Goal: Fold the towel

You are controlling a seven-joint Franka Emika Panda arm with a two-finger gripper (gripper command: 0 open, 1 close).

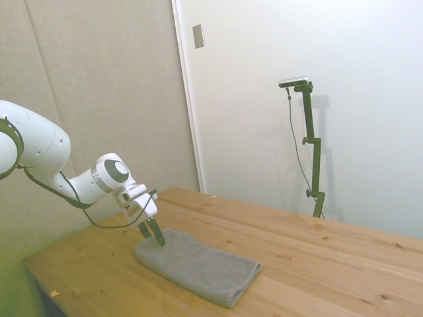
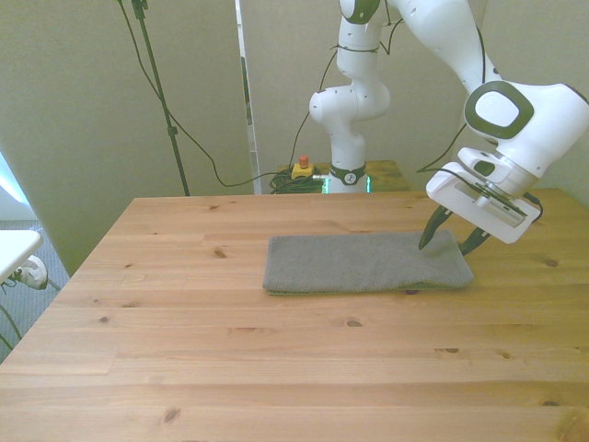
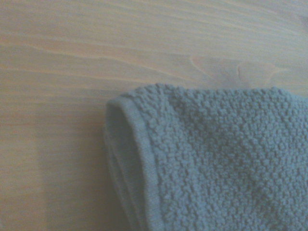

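Pale walls and a closed door are seen behind the wooden worktop (image 2: 184, 368). The towel (image 2: 359, 262) is laid near the far edge, already doubled into a long strip. The end effector (image 2: 453, 241) is held spread over one end; another fold is judged possible. No legible writing is found.
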